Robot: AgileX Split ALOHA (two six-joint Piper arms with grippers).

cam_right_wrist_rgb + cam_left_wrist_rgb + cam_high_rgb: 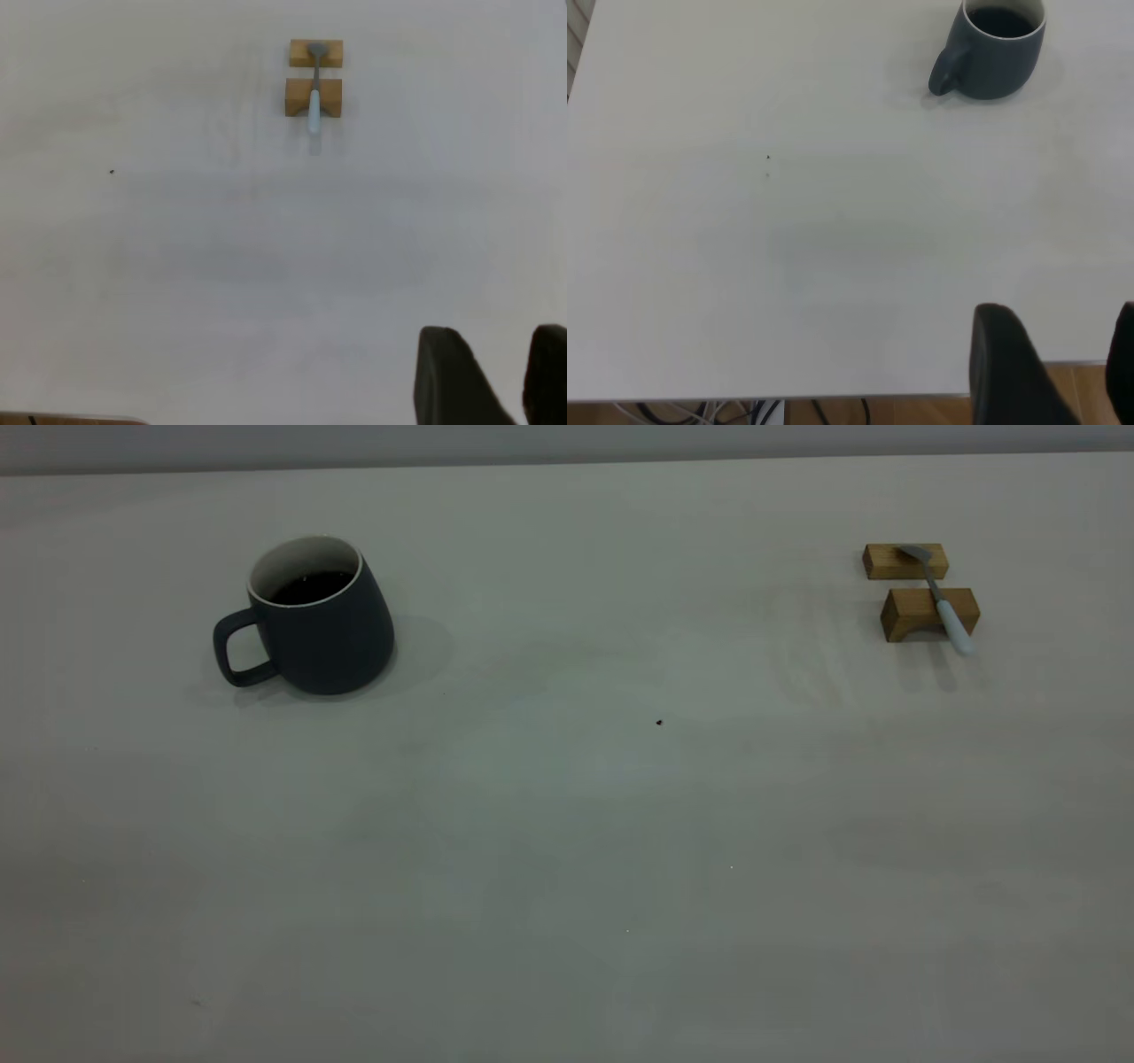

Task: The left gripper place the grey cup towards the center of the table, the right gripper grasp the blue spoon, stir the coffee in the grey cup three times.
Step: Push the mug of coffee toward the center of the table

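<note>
Worktop (567,850) scene with both arms drawn back, neither appearing in the exterior view. Grey cup (314,622) stands upright on the left part of the off-white surface, its loop handle (237,651) turned outward toward the left edge of that view; the white inside and rim are visible, and dark coffee (310,586) fills the lower part of the bowl. Blue spoon (941,598) lies at the far right, well apart from the cup, bridging two wooden blocks (928,612) — its grey metal bowl rests on the farther block, its neck crosses the gap, and its pale blue handle passes over the nearer block and juts past it. A tiny dark speck (660,723) marks the surface between cup and spoon, nearer the middle.

Left gripper (1054,367) appears only in the left wrist view, at the near edge of the worktop and far from the cup (992,49); its two dark fingers (1005,363) stand apart with bare surface between them, touching nothing. Right gripper (496,376) shows likewise in the right wrist view — fingers (452,376) separated by a narrow gap, empty, and well short of the spoon (314,93) on its blocks (314,97).
</note>
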